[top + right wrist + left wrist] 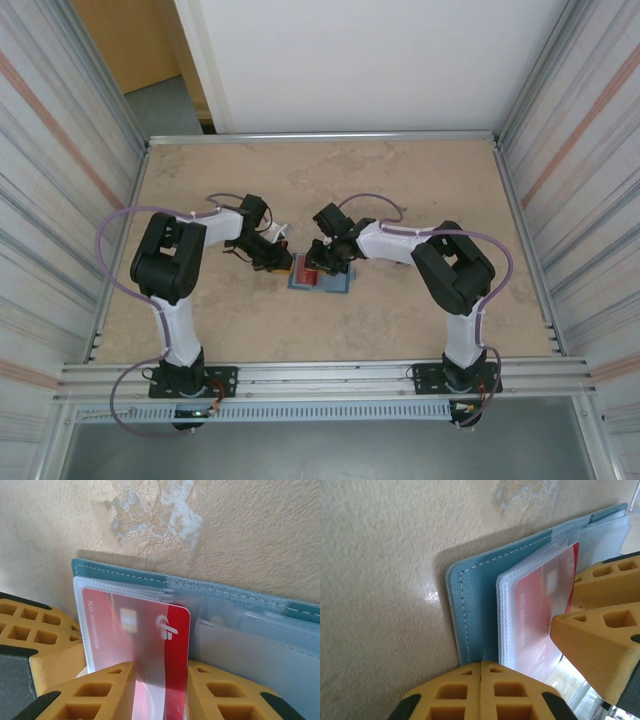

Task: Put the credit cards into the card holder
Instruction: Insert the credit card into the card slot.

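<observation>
At the table's centre the teal card holder [336, 285] lies open, with 1 red credit card [150, 640] partly inside a clear pocket on its left half, beneath the part-open right gripper [156, 672], while the left gripper [480, 670], fingertips pressed together, sits at the holder's left edge.

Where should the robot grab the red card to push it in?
Probably by the bright bare strip of the red card that sticks out of the clear sleeve, coming from the card holder's middle. The rest is tucked under plastic, so only that edge is free to pinch.
</observation>
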Controlling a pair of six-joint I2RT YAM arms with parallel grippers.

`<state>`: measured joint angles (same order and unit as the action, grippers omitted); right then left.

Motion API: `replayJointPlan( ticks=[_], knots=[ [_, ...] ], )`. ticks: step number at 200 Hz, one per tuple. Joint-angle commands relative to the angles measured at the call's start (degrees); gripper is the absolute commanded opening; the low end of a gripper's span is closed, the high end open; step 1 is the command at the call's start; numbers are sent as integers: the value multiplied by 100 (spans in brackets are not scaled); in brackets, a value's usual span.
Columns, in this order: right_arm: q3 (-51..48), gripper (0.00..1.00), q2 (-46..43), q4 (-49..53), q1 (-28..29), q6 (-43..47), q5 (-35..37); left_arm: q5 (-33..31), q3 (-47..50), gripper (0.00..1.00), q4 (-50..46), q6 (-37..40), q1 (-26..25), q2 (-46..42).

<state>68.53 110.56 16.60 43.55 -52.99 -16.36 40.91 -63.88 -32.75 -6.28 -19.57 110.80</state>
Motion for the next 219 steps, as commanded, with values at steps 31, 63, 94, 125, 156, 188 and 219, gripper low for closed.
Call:
replayJointPlan(
  ticks=[31,63,94,125,156,188,219],
  knots=[
    [193,29,60,309,115,210,-34,-119,40,0,-148,1,-77,-24],
    [376,28,177,343,162,228,-85,-109,54,0,-139,13,-95,-15],
    [545,27,281,436,185,281,-105,-101,42,0,-135,13,-121,18],
    [520,27,242,515,135,337,-125,-135,28,0,-162,8,-117,-8],
    [373,30,-142,700,-18,461,-40,-327,12,2,-259,164,-113,-308],
    [260,31,-546,1139,-108,685,17,-919,-185,10,-506,601,-118,-769],
    [-37,31,-961,1273,-269,780,28,-1270,-422,17,-694,793,-122,-1185]
  ],
)
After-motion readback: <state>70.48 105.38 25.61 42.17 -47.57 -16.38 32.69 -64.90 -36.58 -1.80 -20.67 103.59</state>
